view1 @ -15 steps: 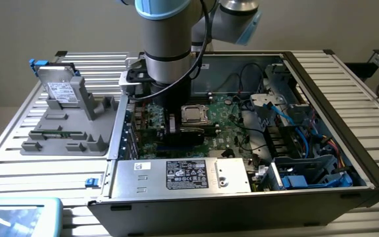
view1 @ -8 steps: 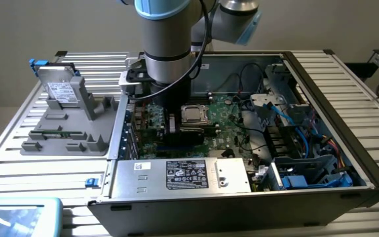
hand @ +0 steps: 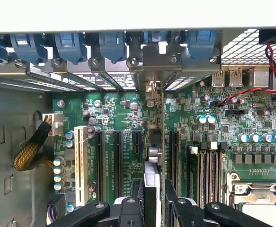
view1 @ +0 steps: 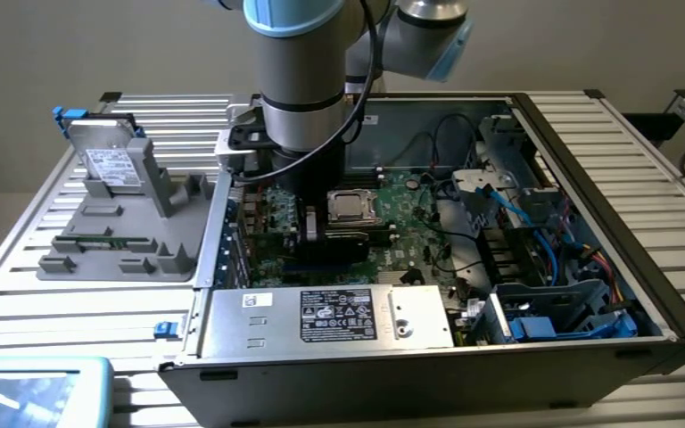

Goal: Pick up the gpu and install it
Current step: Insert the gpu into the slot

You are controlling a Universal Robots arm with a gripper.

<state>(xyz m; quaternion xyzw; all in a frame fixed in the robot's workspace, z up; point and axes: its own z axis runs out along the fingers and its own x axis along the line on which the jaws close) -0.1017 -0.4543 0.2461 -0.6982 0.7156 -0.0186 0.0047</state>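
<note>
Hand [hand: 153, 198] clamping gpu [hand: 155, 142] edge-on above motherboard [hand: 109, 113].

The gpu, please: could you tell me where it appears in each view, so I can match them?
Exterior view: the gpu stands on edge under the arm, low over the motherboard.
Wrist view: seen edge-on, between the gripper fingers, among the black slots.
Shared landmark: the CPU socket, also at.

We see even, soft overhead light; the computer case [view1: 581, 294] interior lies fairly evenly lit, with some shadow under the arm, while the wrist view's motherboard [hand: 119, 113] looks bright, slightly blurred
</note>
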